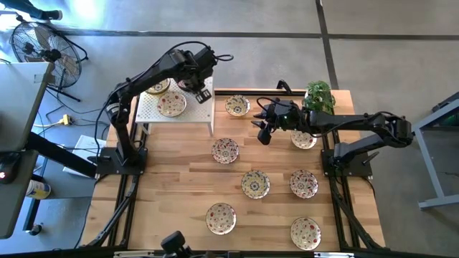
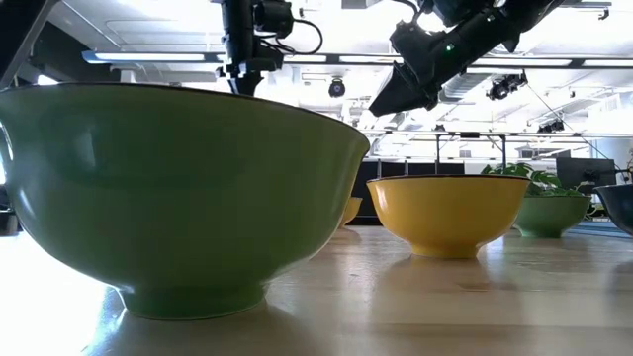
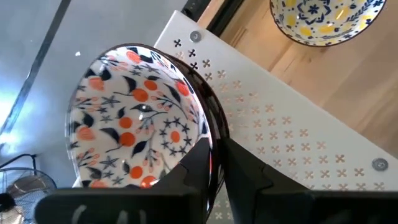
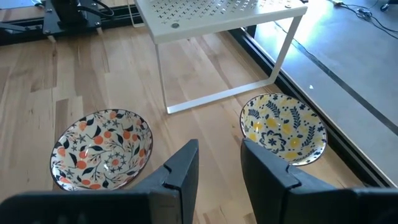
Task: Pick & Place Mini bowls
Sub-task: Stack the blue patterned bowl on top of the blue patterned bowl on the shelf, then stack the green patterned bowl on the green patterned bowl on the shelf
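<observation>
Green bowl [image 2: 183, 193] looms closest in the low view, a yellow bowl [image 2: 447, 213] behind it. Over the white rack [image 1: 188, 113] at the desk's [image 1: 179, 186] far left corner, the left gripper [image 3: 214, 168] pinches the rim of a red-flowered mini bowl [image 3: 134, 118]. The right gripper [image 4: 219, 158] hovers narrowly parted and empty between a red bowl [image 4: 102, 149] and a yellow-flowered bowl [image 4: 283, 127] near the far edge.

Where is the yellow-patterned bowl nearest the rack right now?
In the high view the yellow bowl sits on the table at the far edge, just right of the white rack. The right pincer hovers close beside it, open and empty.
</observation>
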